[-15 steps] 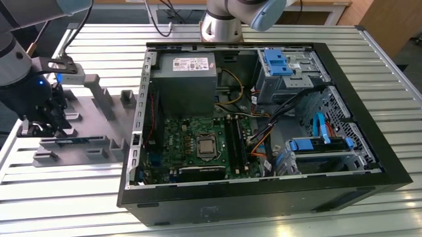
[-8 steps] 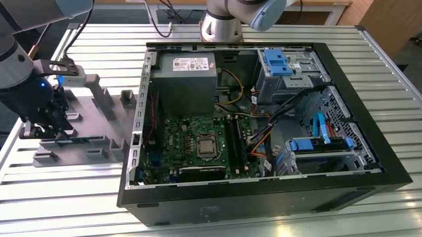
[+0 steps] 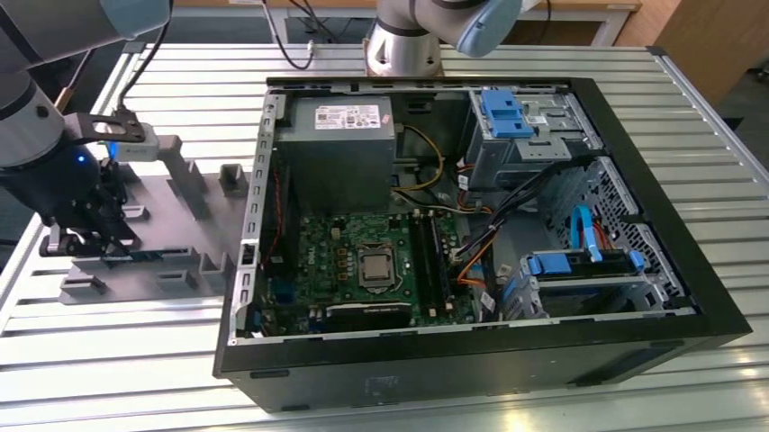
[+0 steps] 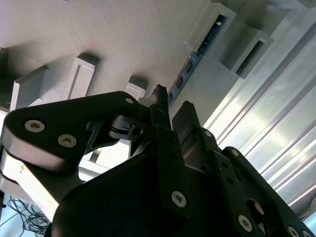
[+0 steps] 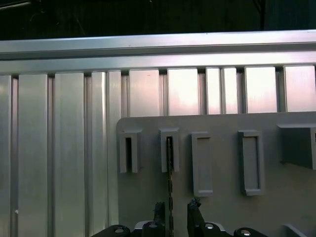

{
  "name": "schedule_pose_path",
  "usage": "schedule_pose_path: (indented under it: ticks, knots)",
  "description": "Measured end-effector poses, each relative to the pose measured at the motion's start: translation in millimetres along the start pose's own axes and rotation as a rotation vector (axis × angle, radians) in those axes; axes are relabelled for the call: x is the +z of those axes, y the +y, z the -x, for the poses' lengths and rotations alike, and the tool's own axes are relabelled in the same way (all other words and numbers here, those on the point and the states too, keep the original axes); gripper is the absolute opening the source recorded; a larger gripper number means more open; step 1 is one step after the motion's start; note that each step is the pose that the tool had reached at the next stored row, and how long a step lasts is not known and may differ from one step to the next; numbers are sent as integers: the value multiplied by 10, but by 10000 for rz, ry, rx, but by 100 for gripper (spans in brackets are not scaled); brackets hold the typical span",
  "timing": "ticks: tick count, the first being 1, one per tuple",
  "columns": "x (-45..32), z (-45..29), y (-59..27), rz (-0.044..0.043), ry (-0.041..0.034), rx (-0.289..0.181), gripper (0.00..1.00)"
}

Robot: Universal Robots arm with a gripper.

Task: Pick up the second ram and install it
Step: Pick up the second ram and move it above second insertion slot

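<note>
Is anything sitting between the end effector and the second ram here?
Nothing visible does. In the second wrist view the open end effector straddles the second ram, standing on edge in slots of the grey tray.

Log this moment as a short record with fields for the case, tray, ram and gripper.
computer case: open on the slatted table, motherboard showing
grey tray: beside the case, at the exterior view's left
second ram: on edge in the tray's slots, not lifted
gripper: open, fingers either side of the second ram
</note>
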State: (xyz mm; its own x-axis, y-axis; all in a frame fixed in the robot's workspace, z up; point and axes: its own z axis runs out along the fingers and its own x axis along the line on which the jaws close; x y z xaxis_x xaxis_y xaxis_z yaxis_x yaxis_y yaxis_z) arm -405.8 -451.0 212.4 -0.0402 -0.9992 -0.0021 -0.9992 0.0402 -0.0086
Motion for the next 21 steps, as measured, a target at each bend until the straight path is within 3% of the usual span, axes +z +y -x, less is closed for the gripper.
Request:
schedule_pose_path:
  ticks: [5, 11, 21]
  knots:
    - [27, -1, 1, -9, 1, 1, 32]
    - [72, -8, 5, -107, -5, 0, 32]
    - [123, -27, 6, -108, 0, 0, 32]
